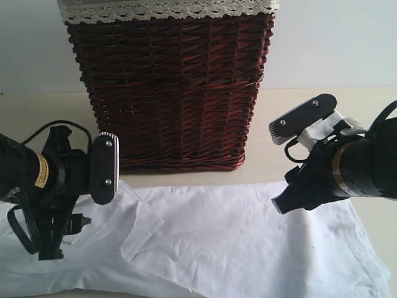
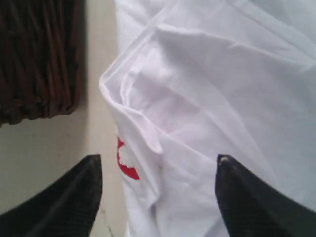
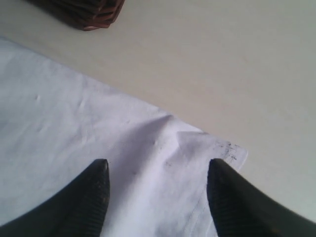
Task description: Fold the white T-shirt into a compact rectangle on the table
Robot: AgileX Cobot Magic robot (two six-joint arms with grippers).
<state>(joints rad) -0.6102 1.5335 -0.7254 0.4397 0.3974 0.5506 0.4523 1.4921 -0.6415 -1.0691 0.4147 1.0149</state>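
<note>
Two claws hung wide open, gripping nothing: the left claw (image 2: 158,160) above a rumpled fold, the right claw (image 3: 157,163) above a hem corner. Beneath them the white T-shirt (image 1: 236,236), thin limp cotton, lay creased across the smooth cream bench (image 1: 37,105). A shallow pinch could catch one layer and drag the cloth askew; farther back, the rough wicker basket (image 1: 173,87) might snag a lifted edge.

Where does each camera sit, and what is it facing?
Exterior view: off the robot, facing the basket across the T-shirt; left arm and right arm show.
Left wrist view: on the left arm, facing a T-shirt fold beside the basket; left gripper shows, open.
Right wrist view: on the right arm, facing a T-shirt corner on the table; right gripper shows, open.
All share T-shirt and basket.
</note>
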